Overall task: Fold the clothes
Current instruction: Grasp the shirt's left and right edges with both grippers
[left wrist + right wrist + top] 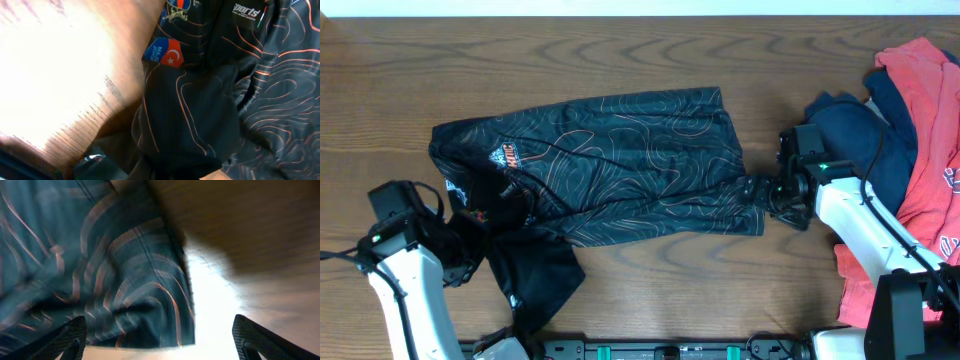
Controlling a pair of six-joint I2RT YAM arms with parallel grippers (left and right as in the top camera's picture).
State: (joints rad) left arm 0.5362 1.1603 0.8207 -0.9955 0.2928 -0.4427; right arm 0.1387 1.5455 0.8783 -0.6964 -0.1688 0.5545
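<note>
The black jersey [620, 160] with orange-white contour lines lies spread across the middle of the table. Its left sleeve hangs in a bunched flap toward the front edge. My left gripper [468, 258] is at that bunched left part. In the left wrist view the cloth [190, 115] gathers into the jaws and hides them, so the gripper looks shut on it. My right gripper [772, 192] is at the jersey's right lower corner. Its fingers [160, 340] are wide open with the cloth's corner [140, 305] lying between them.
A pile of navy [860, 130] and red [932, 110] garments lies at the right edge, just behind the right arm. Bare wooden table [670, 290] shows in front of and behind the jersey. The arm bases stand at the front edge.
</note>
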